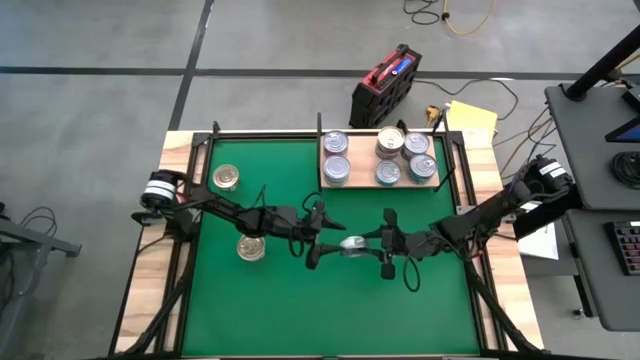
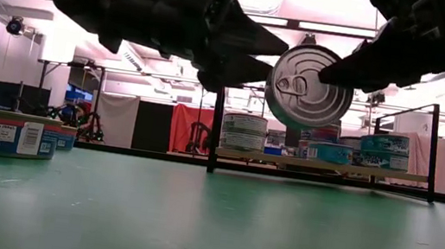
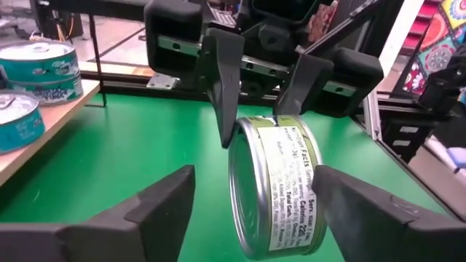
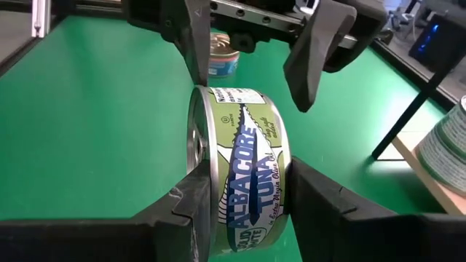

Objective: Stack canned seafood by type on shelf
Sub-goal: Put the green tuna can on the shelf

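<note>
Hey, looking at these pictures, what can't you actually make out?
- High view: the held can is partly hidden by the right pincer and left pincer.
- High view: labels of the cans on the shelf are too small to read.
- Low view: the shelf's rear cans are hidden by the front ones.

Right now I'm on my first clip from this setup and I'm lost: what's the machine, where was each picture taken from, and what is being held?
Two dark robot arms work over a green mat. One picture looks straight down, one sits level with the tabletop, and one comes from each wrist. Mid-table, the right claw grips a tuna can on edge, in the air. The left claw stands open around it, its fingers apart from the tin. A wooden shelf at the far edge carries cans, some of them stacked. Two gold-lidded cans lie on the mat's left side.
</note>
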Tool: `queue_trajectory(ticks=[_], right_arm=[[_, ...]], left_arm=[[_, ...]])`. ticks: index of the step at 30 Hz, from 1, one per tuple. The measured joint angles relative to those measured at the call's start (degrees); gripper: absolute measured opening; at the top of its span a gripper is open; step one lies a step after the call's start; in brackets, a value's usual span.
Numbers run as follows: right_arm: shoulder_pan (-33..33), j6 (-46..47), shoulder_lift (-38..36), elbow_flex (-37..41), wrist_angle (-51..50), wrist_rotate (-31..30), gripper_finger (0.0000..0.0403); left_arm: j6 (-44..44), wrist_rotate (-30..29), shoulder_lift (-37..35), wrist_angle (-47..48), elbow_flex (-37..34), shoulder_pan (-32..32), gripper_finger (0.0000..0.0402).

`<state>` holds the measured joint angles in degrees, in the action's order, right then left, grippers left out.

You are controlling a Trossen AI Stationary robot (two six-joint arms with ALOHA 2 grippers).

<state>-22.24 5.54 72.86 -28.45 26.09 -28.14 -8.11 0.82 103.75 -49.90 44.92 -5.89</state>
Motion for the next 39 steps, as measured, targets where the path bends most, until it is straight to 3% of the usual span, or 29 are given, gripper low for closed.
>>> queue_trajectory(ticks=[12, 34, 39], right_arm=[[0.0, -1.9, 0.0, 0.0, 1.0, -1.5, 0.0131], [-0.1, 5.5, -0.1, -1.5, -5.6, -2.3, 0.0131], [-0.1, 8.3, -0.1, -3.4, -9.6, -2.5, 0.0131]], left_arm=[[-0.7, 1.5, 0.1, -0.6, -0.6, 0.4, 0.0278], [-5.9, 0.3, -1.8, -1.9, -0.7, 3.0, 0.0278], [-2.4, 5.8, -3.5, -0.8, -0.6, 3.0, 0.0279]])
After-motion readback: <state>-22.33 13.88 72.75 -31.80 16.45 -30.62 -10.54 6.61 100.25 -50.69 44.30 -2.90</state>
